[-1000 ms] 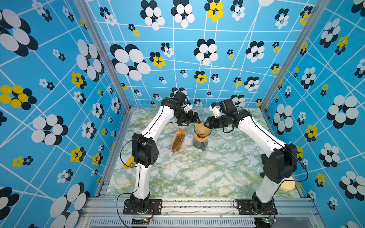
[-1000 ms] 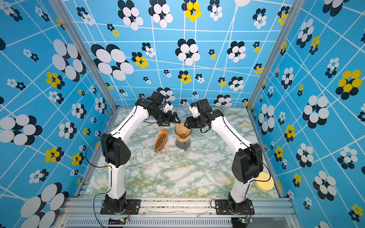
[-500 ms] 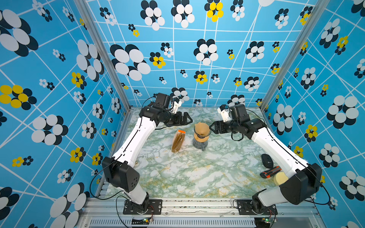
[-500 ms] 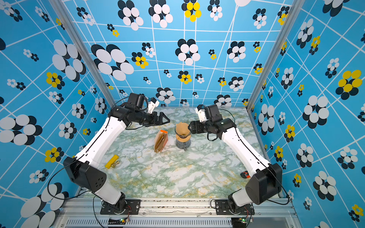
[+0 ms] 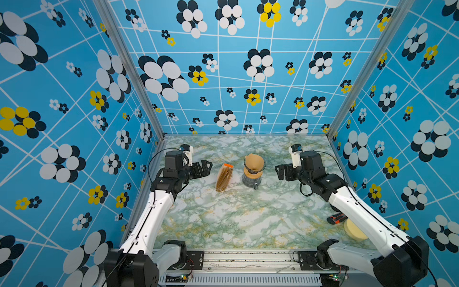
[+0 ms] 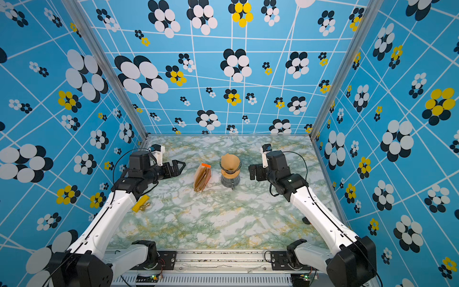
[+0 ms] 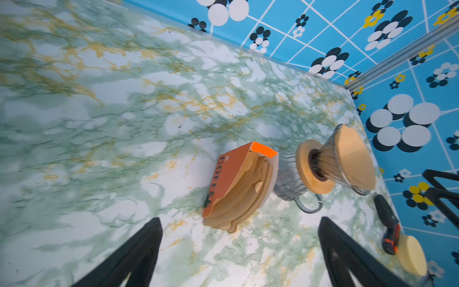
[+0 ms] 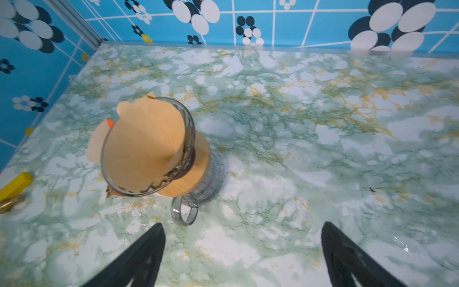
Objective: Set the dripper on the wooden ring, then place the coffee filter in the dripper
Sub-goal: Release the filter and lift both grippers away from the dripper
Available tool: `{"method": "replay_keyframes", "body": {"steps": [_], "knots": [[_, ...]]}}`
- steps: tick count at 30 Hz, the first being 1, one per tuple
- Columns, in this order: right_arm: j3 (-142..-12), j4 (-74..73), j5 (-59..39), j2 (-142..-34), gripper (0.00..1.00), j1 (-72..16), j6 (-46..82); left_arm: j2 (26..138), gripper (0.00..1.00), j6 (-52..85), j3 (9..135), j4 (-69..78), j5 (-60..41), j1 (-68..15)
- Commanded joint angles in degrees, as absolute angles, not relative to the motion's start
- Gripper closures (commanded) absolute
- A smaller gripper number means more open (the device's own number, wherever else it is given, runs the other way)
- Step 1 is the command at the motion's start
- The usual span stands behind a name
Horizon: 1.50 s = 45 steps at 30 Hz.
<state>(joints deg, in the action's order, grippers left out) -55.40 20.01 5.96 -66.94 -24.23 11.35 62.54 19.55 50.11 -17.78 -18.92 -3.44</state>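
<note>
my left gripper [image 5: 205, 167] and right gripper [image 5: 280, 172] gape empty; coffee filter [image 8: 146, 144] in dripper [image 8: 189, 134], perhaps lopsided, a bump could dislodge it.

Counter [image 5: 248, 218] is carrying several loose items. At centre, stacking together:
- one coffee filter [image 8: 146, 141]
- one dripper [image 8: 189, 134]
- one wooden ring [image 8: 191, 179]
- one glass jug [image 8: 212, 181]

One packet of filters [image 7: 238, 188] is lying at the stack's 9 o'clock, its sheets overlapping too closely to count. One yellow block [image 6: 140, 200] is sitting toward 8 o'clock. One black-and-orange tool [image 7: 388, 223] and one pale round disc [image 5: 354, 229] are sitting toward 4 o'clock.

Two grippers are showing, the left gripper [image 5: 208, 169] and the right gripper [image 5: 278, 172], each carrying two fingers [image 7: 139, 253].
</note>
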Motion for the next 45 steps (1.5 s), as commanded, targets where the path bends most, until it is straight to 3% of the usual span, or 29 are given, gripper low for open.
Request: {"method": "replay_keyframes", "body": {"steps": [1,11,24,40,45], "knots": [[-52.4,14.9,14.3,-65.3,0.01,-24.0,10.7,60.0,0.01,16.4,46.4,-11.5,-9.1,-2.7],[-42.7,6.6,22.9,-62.7,0.01,-23.2,10.7,58.3,0.01,7.8,34.0,4.2,5.0,-2.4],[-39.1,0.2,23.4,-67.6,0.01,-16.1,8.8,69.4,0.01,0.7,23.8,33.0,2.4,-2.6],[-35.8,-16.4,20.2,-77.1,0.01,-9.3,5.8,88.7,0.01,-2.4,19.7,56.9,-1.8,-2.5],[-35.8,-19.8,19.1,-79.9,0.01,-7.6,3.9,88.1,0.01,0.4,22.7,50.2,-4.2,0.2]]}}
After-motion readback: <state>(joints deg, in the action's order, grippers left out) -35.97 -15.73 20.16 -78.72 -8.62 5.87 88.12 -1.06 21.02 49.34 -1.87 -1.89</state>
